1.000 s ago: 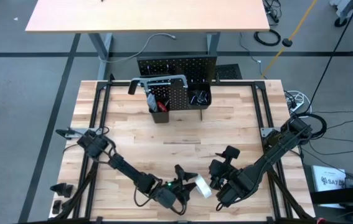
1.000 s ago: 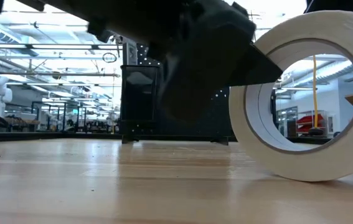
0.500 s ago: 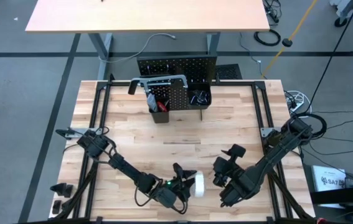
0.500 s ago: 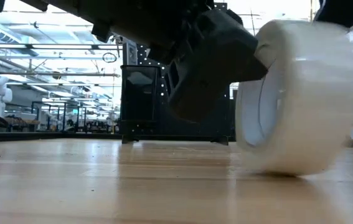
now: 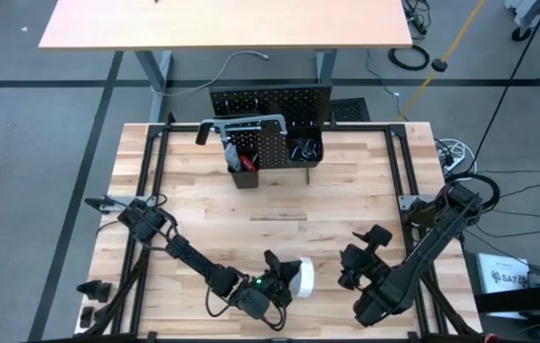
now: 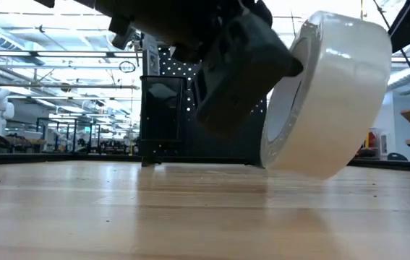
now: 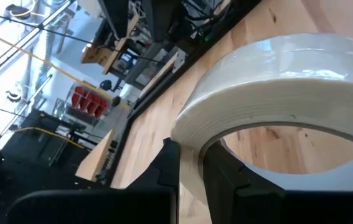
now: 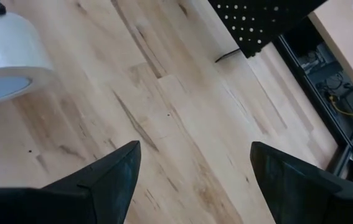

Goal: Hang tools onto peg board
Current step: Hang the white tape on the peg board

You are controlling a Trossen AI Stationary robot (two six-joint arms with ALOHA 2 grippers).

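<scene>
Now the white tape roll (image 5: 300, 278) is pinched by the left hand (image 5: 284, 279). One dark finger (image 7: 226, 180) is seen inside the ring of the roll and the other finger (image 7: 167, 171) is seen outside it, so the wall of the roll is squeezed between them. The roll is held tilted, and in the low view it is lifted a little off the table (image 6: 118, 209), with only its low edge close to the wood. The roll is kept near the front edge of the table, far from the peg board (image 5: 270, 103).

The right hand (image 5: 365, 257) is found near the roll, on the side away from the left arm, and it is not touching the roll. Its two fingers (image 8: 111, 171) are spread wide, and nothing is held between them.

The peg board is stood up at the far edge of the table from the roll. Two black bins (image 5: 274, 148) are hung on it. A grey hacksaw (image 5: 241, 124) is hung on the board, and a red-handled tool (image 5: 232, 154) is seen poking out of one bin.
</scene>
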